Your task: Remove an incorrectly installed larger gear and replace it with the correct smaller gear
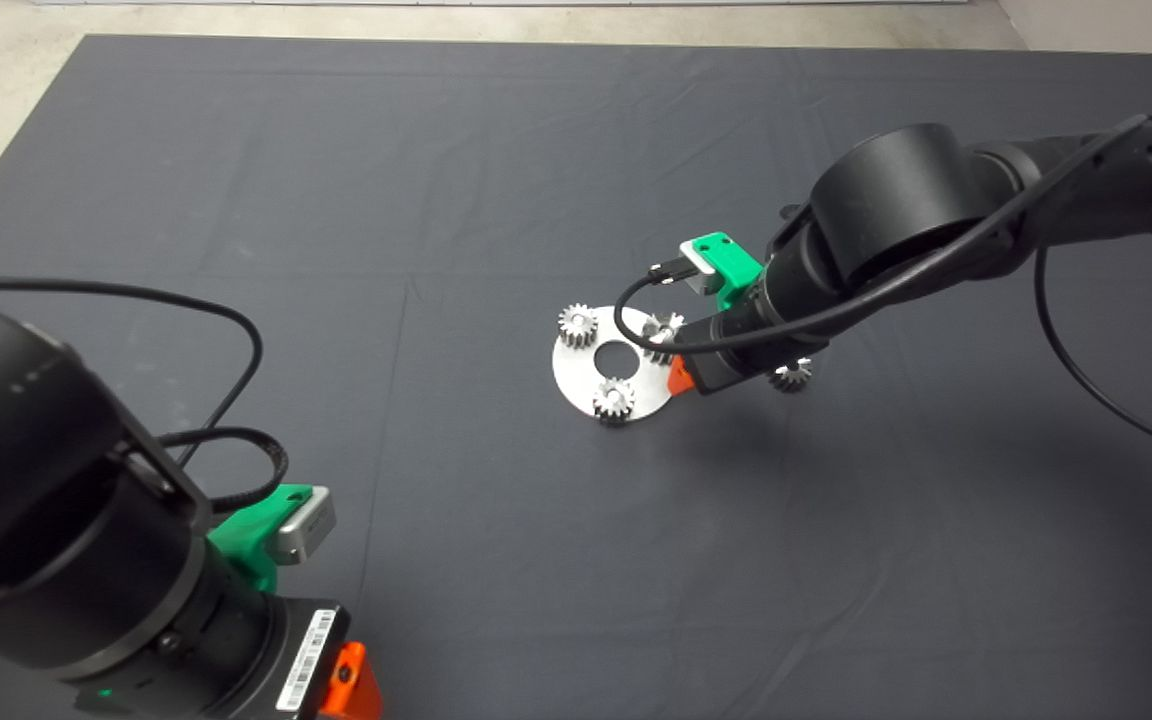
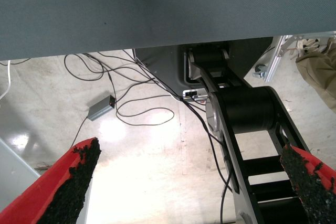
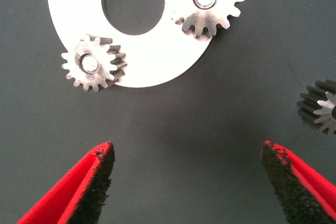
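A round silver plate (image 1: 586,375) with a centre hole lies mid-mat and carries three gears. The larger gear (image 3: 210,3), shiny with long teeth, sits on the plate's right side (image 1: 663,335). Two small pale gears (image 1: 577,326) (image 1: 613,400) sit on the plate's other posts; one shows in the right wrist view (image 3: 94,64). The smaller gear (image 1: 792,375), dark grey, lies loose on the mat right of the plate (image 3: 320,106). My right gripper (image 1: 681,378) hangs open just off the plate's right rim (image 3: 186,182), holding nothing. My left gripper (image 1: 351,685) waits open at the lower left.
The dark mat (image 1: 496,200) stretches wide around the plate. The left wrist view shows the mat's edge, floor cables (image 2: 136,108) and the robot's base (image 2: 241,108) beyond it.
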Motion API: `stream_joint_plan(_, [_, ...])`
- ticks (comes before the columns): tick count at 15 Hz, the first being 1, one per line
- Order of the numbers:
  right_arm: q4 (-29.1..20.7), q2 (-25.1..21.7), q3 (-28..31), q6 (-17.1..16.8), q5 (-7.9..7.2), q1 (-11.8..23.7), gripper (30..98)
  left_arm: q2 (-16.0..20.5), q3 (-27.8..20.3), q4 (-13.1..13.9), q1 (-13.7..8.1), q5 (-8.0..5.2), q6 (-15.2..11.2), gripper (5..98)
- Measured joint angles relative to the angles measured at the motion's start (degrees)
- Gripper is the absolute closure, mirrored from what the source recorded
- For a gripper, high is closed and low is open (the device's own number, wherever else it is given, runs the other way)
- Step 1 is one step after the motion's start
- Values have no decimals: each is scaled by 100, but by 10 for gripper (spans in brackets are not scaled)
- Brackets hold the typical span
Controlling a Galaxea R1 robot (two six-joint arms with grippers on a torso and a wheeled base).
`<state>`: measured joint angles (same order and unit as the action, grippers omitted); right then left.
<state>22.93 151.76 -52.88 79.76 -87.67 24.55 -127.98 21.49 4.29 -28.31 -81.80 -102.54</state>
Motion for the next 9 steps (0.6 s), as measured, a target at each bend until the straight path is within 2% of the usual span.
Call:
stream_joint_plan(2, [0, 2, -150, -2, 2, -30, 507, 2, 0, 0, 0, 0, -2, 153])
stream_joint_plan(6, [-2, 2, -500, -41, -2, -30, 409, 0, 0, 0, 0, 5, 0, 153])
stream_joint_plan(9, [-44, 17, -775, -49, 0, -30, 409, 0, 0, 0, 0, 5, 0, 153])
